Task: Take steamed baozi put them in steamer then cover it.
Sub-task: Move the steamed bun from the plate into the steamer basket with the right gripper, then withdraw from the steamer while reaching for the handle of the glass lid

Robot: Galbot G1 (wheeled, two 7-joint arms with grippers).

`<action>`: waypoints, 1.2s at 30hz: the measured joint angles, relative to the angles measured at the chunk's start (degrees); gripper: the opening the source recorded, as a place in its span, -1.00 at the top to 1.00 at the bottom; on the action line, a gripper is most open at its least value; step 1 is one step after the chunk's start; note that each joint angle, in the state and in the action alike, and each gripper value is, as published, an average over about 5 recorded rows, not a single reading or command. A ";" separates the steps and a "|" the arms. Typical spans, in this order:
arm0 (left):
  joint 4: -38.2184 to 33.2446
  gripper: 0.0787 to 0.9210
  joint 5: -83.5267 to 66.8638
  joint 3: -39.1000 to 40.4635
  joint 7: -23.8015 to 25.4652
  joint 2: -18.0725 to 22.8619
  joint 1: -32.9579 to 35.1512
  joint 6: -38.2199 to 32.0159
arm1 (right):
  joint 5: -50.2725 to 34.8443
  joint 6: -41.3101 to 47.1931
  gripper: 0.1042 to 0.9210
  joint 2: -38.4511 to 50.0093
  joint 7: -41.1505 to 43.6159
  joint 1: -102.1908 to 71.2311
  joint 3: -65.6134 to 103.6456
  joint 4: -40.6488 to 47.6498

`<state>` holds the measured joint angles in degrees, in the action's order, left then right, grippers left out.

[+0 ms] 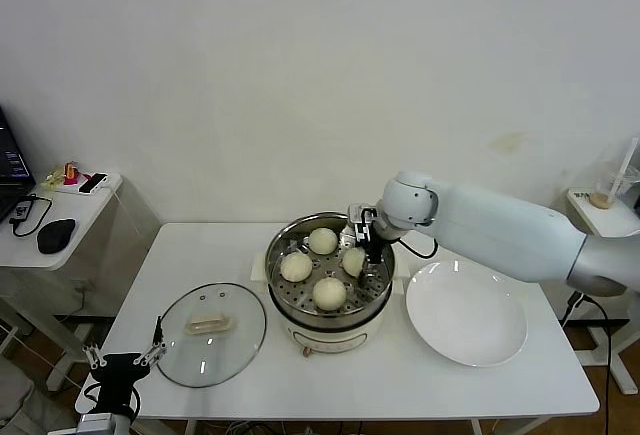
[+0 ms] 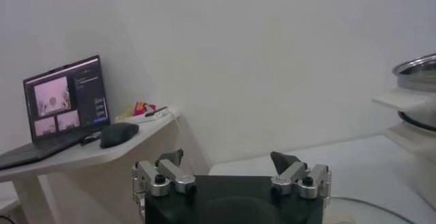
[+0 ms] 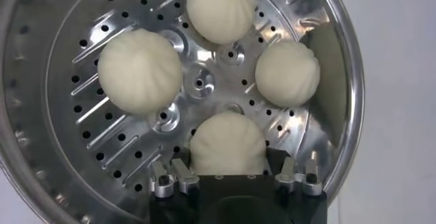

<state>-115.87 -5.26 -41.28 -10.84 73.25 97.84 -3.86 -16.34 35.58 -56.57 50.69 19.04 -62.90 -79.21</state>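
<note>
Left gripper (image 1: pixel 124 360) sits low at the table's (image 1: pixel 200 245) near corner, fingers spread and holding nothing, with the glass lid (image 1: pixel 211 333) lying flat just beside it. Over in the steamer (image 1: pixel 329 278), the right gripper (image 3: pixel 230 172) is down inside, fingers on either side of one bun (image 3: pixel 227 145); three more buns sit around the perforated tray, and the white plate (image 1: pixel 466 312) lies beside the pot.
</note>
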 measured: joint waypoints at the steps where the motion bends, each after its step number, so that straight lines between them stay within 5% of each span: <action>1: 0.00 -0.77 0.00 -0.01 0.00 0.01 0.02 -0.02 | 0.07 -0.05 -0.66 0.09 0.16 0.04 0.18 -0.10; 15: -0.57 -0.77 -0.69 0.46 0.02 -0.10 -0.50 -0.34 | -1.84 -2.08 -0.76 4.88 -0.73 0.76 6.82 -5.16; 26: -0.39 -0.77 -2.31 1.41 0.74 0.63 -1.23 -3.45 | -5.59 -10.93 -0.76 13.21 -24.28 -18.82 26.15 -16.80; 36: 1.53 -0.77 -1.47 3.50 1.03 2.04 -2.24 -6.47 | 0.20 -28.49 -0.76 7.57 -36.92 -55.81 60.81 -22.65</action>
<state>-114.34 -6.73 -37.78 -9.81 75.28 95.60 -10.33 -16.14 7.09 -49.00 13.77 -36.77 -2.09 -101.86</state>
